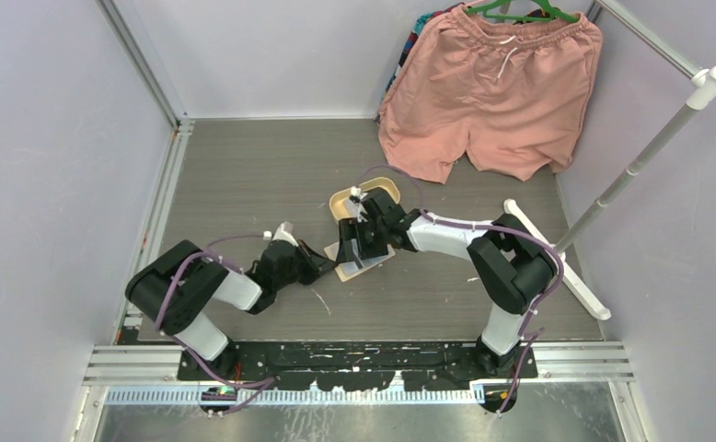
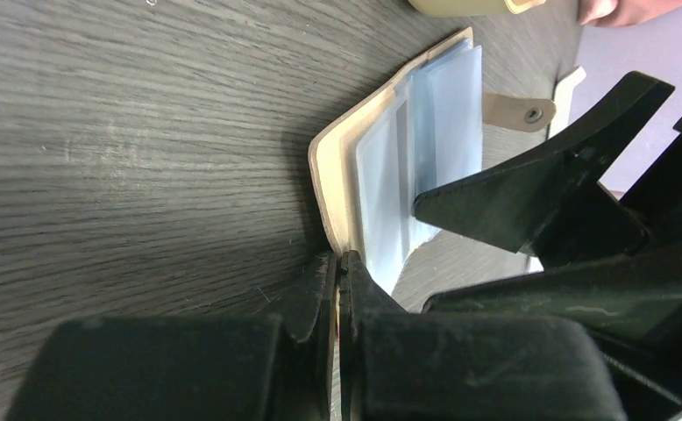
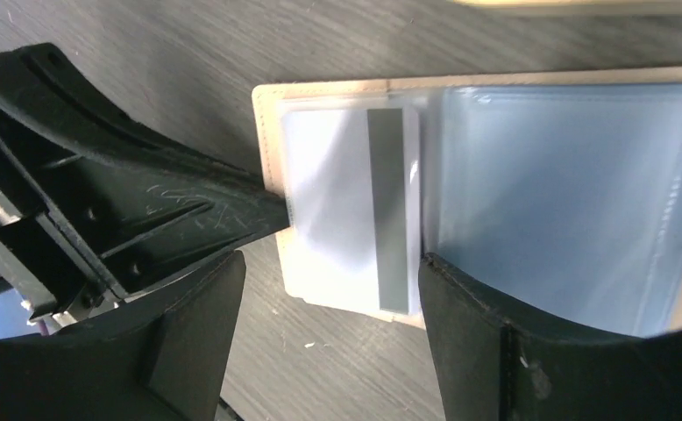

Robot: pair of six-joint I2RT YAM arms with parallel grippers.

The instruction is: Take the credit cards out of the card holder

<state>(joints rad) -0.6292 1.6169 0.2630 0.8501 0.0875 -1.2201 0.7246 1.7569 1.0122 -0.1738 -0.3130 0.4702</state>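
Grey wood-grain bench (image 1: 244, 184) carries the card holder (image 1: 365, 268) lying open near its middle, with a cream tray (image 1: 379, 191) just beside it at 12 o'clock and pink shorts (image 1: 492, 92) hanging toward 1 o'clock. From 9 o'clock the left hand (image 2: 339, 279) is pinched tight on the holder's beige cover edge. From 3 o'clock the right hand (image 3: 329, 267) stands wide over the holder, its fingers (image 3: 469, 333) either side of a pale credit card (image 3: 333, 202) with a grey stripe.
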